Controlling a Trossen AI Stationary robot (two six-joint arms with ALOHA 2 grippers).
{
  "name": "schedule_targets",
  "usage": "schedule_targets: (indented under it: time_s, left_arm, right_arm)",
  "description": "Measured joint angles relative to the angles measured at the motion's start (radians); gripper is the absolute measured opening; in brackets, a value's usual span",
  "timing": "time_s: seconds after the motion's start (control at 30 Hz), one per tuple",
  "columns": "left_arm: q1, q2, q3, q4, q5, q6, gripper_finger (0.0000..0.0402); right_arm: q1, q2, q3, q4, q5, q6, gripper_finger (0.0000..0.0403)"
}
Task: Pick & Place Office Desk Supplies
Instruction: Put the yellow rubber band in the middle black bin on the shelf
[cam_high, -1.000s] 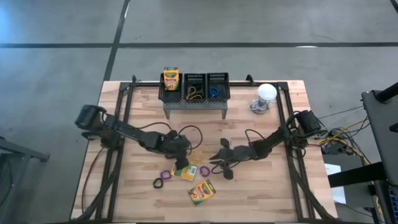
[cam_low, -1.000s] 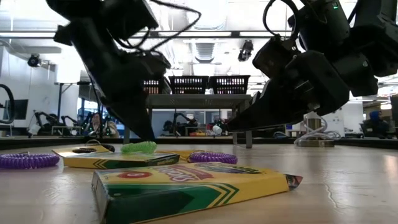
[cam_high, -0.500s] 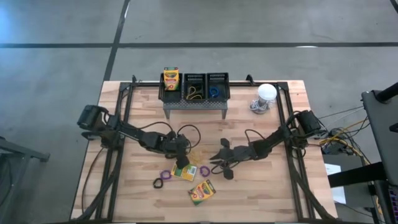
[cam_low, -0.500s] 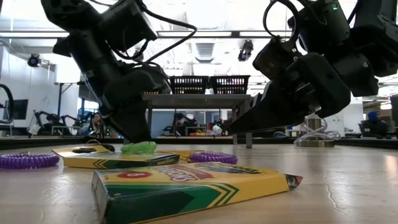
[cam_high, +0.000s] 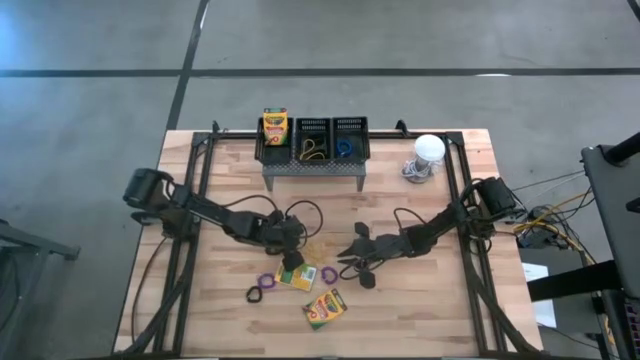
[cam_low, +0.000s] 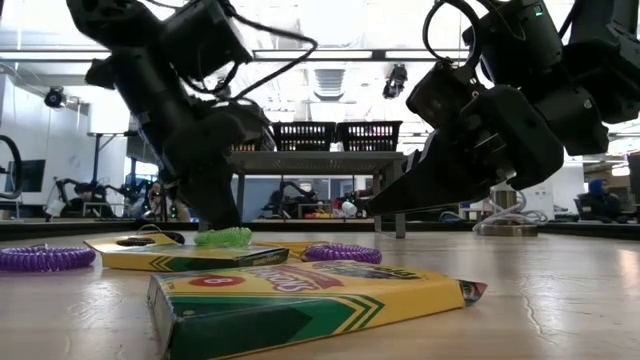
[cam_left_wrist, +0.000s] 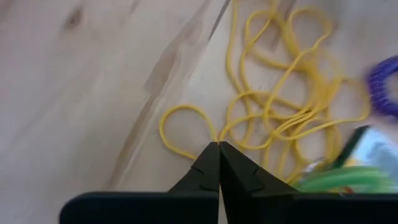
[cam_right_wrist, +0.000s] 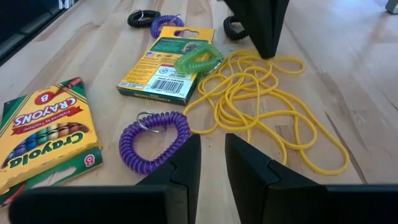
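My left tool (cam_left_wrist: 218, 149) is down on the counter (cam_high: 420, 310) near its middle, tips pinched together on a strand of the yellow loops (cam_left_wrist: 280, 118). To lift cleanly I should rise straight and slowly, since the tangle touches the crayon box (cam_right_wrist: 168, 68) carrying a green coil (cam_right_wrist: 198, 59). My right tool (cam_right_wrist: 212, 155) waits slightly parted just beside the purple coil (cam_right_wrist: 154, 140).
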Motion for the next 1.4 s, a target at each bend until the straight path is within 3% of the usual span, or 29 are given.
schedule_targets:
  time_s: [0.17,0.53,0.8,0.97,1.07,1.27,1.4]
  left_arm:
    - [-0.012,-0.098,0.053,-0.113,-0.033,0.014,0.0002]
    - [-0.043,-0.262,0.1,-0.109,-0.14,0.087,0.0]
    - [-0.018,-0.31,0.326,-0.109,-0.193,0.325,0.0]
    - [0.068,-0.29,0.489,-0.129,-0.208,0.513,0.0]
    - [0.144,-0.286,0.547,-0.15,-0.271,0.586,0.0]
    - [0.342,-0.284,0.55,-0.077,-0.291,0.68,0.0]
    - [0.469,-0.276,0.514,-0.06,-0.204,0.642,0.0]
  right_arm:
    - [0.0,0.0,0.0,-0.001,0.0,0.0,0.0068]
    - [0.0,0.0,0.0,-0.003,0.0,0.0,0.0068]
    - [0.0,0.0,0.0,-0.003,0.002,0.0,0.0068]
    - [0.0,0.0,0.0,-0.003,0.006,0.0,0.0068]
    - [0.0,0.0,0.0,-0.003,0.006,0.0,0.0068]
    - [0.0,0.0,0.0,-0.007,0.006,0.0,0.0068]
    - [0.0,0.0,0.0,-0.007,0.006,0.0,0.0068]
